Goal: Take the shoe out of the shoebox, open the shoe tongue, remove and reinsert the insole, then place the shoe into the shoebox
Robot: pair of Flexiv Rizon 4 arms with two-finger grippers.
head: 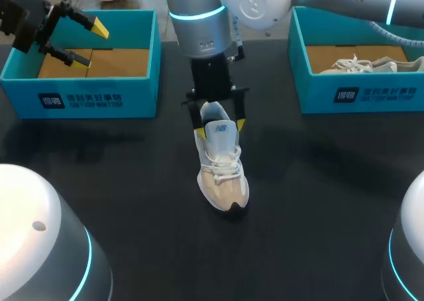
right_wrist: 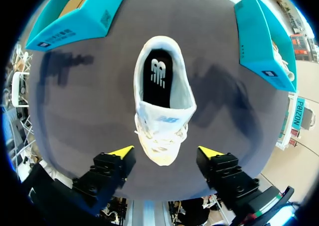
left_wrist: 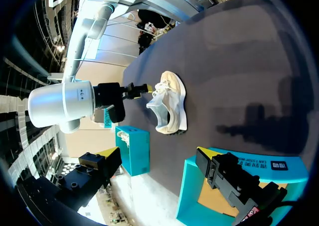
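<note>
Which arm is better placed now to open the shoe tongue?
Right. The right gripper hangs open over the shoe, near its tongue; the left gripper is far off, above the left box.

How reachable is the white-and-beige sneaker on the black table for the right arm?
Probably yes: the right gripper hangs right above the white-and-beige sneaker, fingers open either side of it, nothing between; the left gripper is away over a teal cardboard shoebox.
</note>
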